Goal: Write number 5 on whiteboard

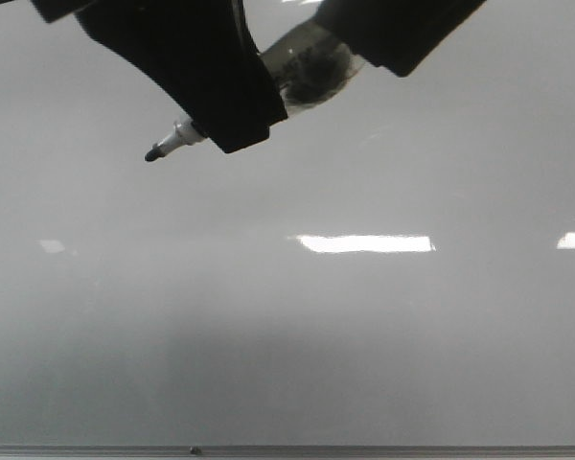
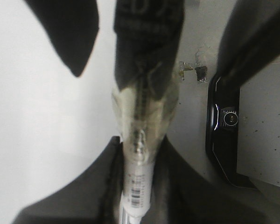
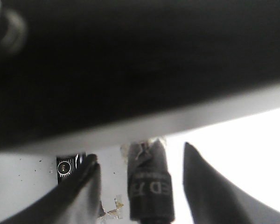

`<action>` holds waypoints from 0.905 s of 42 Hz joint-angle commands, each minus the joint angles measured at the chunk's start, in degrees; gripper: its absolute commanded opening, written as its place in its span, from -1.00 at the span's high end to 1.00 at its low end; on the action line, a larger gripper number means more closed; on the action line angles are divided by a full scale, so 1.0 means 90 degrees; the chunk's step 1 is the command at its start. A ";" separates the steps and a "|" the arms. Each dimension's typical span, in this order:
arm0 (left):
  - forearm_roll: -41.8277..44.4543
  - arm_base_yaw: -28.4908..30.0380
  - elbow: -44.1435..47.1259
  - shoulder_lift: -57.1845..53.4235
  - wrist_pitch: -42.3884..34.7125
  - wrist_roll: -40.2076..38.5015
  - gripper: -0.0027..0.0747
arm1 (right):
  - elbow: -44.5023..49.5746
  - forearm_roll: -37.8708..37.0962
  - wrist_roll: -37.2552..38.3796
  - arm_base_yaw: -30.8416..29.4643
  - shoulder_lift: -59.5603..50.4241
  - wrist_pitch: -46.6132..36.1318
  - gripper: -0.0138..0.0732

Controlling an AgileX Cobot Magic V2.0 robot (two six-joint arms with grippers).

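A marker [image 1: 268, 91] is clamped in the left gripper [image 1: 225, 101], its dark tip [image 1: 152, 154] pointed down and outward so that it can be brought to the whiteboard [image 1: 287, 335]. In the front view the tip appears to be held well clear of the glossy surface. The cap end is seen between the spread fingers of the right gripper [image 3: 142, 186], which do not appear to be touching it. No number 5 is visible anywhere on the board, so the writing is judged not yet begun.
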 commanded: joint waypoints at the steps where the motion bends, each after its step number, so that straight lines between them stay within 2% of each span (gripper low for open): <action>1: -0.0096 -0.0049 -0.0221 -0.0182 -0.0300 -0.0004 0.77 | -0.0216 0.0240 -0.0049 0.0005 -0.0120 -0.0262 0.00; 12: -0.0096 -0.0049 -0.0221 -0.0182 -0.0316 -0.0004 0.75 | -0.0216 0.0240 -0.0049 0.0005 -0.0120 -0.0240 0.64; 14: -0.0096 -0.0049 -0.0221 -0.0182 -0.0316 -0.0016 0.68 | -0.0216 0.0240 -0.0049 0.0005 -0.0120 -0.0235 0.72; 17: -0.0096 -0.0049 -0.0221 -0.0182 -0.0322 -0.0058 0.41 | -0.0216 0.0240 -0.0049 0.0005 -0.0120 -0.0203 0.81; 23: 0.0038 -0.0021 -0.0221 -0.0195 -0.0332 -0.0058 -0.18 | -0.0216 0.0240 -0.0049 -0.0018 -0.0120 -0.0203 0.84; 25: 0.0098 0.0047 -0.0221 -0.0243 -0.0319 -0.0120 -0.27 | -0.0216 0.0222 -0.0043 -0.0048 -0.0140 -0.0194 0.84; 30: 0.0129 0.0385 -0.0221 -0.0497 -0.0249 -0.0595 -0.26 | -0.0216 0.0010 0.0111 -0.0252 -0.0261 -0.0159 0.84; 38: 0.0129 0.1265 -0.0015 -0.1389 -0.0039 -0.1501 -0.26 | -0.0216 -0.0794 0.1447 -0.1098 -0.0811 -0.0111 0.84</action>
